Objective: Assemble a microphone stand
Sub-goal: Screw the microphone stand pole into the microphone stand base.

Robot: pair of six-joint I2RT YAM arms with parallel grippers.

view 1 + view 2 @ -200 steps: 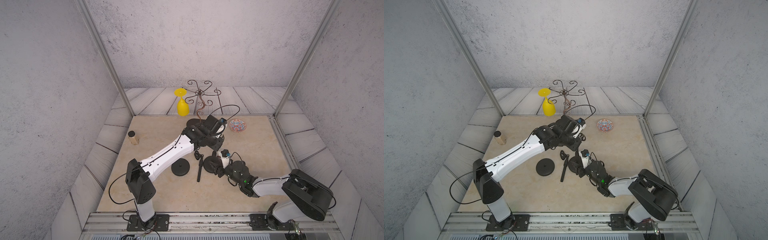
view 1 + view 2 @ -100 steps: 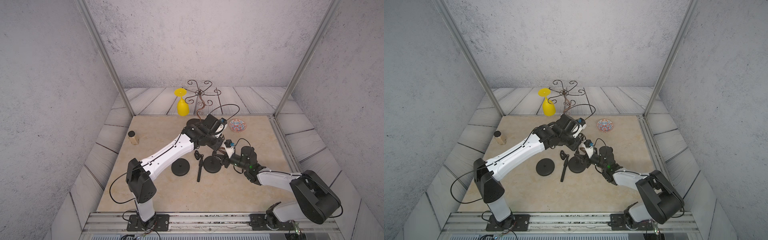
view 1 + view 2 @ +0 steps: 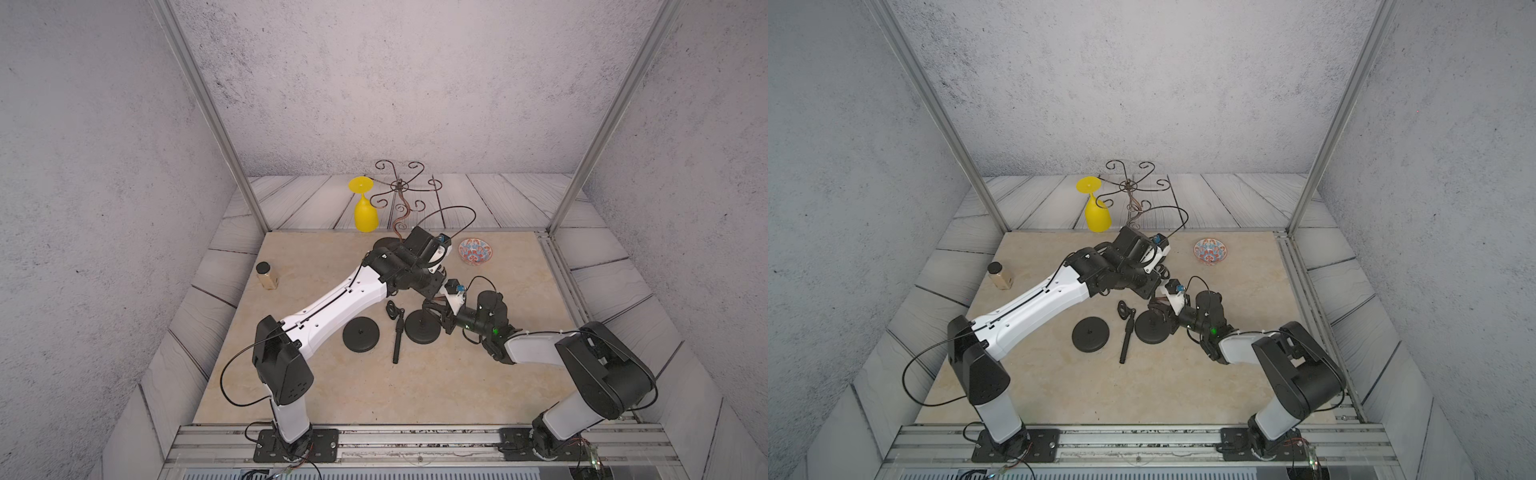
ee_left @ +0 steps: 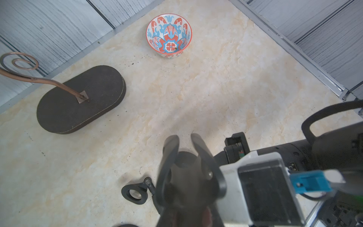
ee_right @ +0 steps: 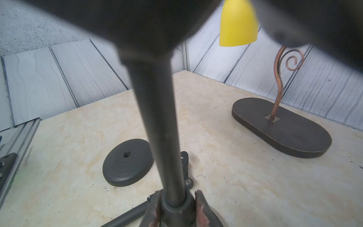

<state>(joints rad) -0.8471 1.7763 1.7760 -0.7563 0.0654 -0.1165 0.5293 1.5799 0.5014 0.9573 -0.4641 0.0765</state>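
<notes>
A black upright pole [image 5: 157,118] stands on a round black base [image 3: 420,332]. My left gripper [image 4: 184,141] is shut on the pole's top, seen end-on between its fingers. My right gripper [image 5: 177,193] is about halfway up the pole, its jaws shut on the collar there; in both top views it reaches in from the right [image 3: 434,319] [image 3: 1159,318]. A second round base [image 3: 361,334] [image 5: 127,162] lies loose to the left. Between the two bases lies another black pole [image 3: 397,340] with a ring clip [image 4: 133,193] at its far end.
A patterned bowl [image 3: 475,251] [image 4: 169,34] sits at the back right. A copper wire stand on a dark oval foot [image 4: 80,100] [image 5: 280,127] and an upturned yellow glass [image 3: 365,212] stand at the back. A small jar [image 3: 266,275] is at the left.
My right arm has shifted a little toward the back, and its jaws have closed on the pole's collar. The left arm has held still.
</notes>
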